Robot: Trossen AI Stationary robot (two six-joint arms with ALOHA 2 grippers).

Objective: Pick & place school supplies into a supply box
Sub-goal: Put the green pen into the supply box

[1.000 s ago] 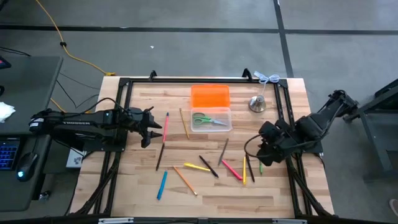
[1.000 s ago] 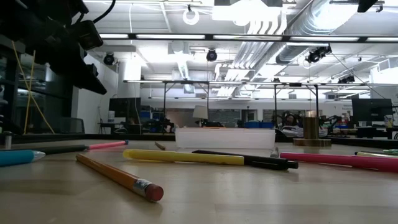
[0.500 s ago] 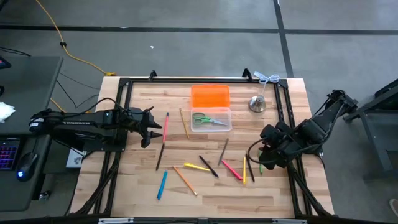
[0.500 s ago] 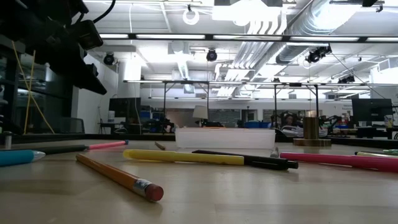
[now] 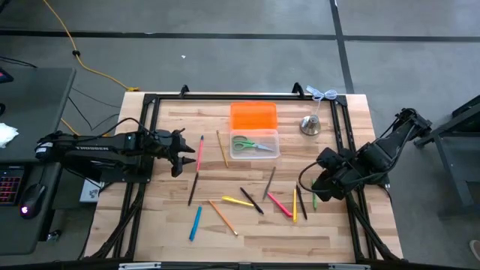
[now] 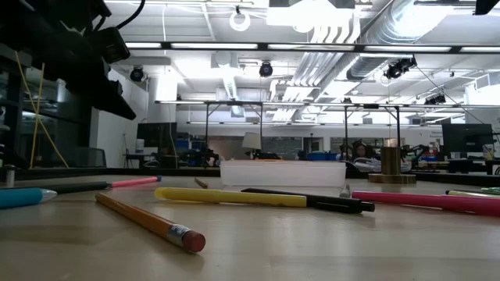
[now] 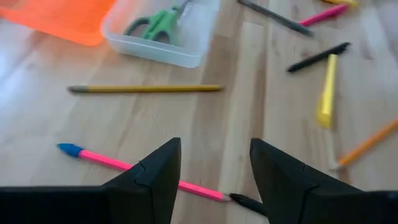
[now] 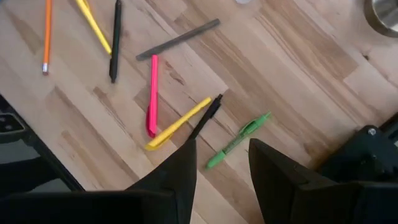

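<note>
The task is only just getting under way: the green-handled scissors (image 5: 251,144) are lying inside the clear supply box (image 5: 255,144), while every pen and pencil is still lying loose on the counter (image 5: 247,225) in front of the box, on the side away from its orange lid (image 5: 253,116), or to the box's left. The left tool (image 5: 178,152) is hovering well to the box's left over the pink pen (image 7: 140,171), its fingers spread and gripping nothing. The right tool (image 5: 324,184) is hanging well off to the box's right, above a cluster made of a green marker (image 8: 239,140), a yellow pen (image 8: 177,124) and a pink marker (image 8: 152,96), fingers likewise spread and empty. Compared with a second earlier, the right arm is sitting slightly nearer that cluster; the left arm and all supplies are lying unchanged.
</note>
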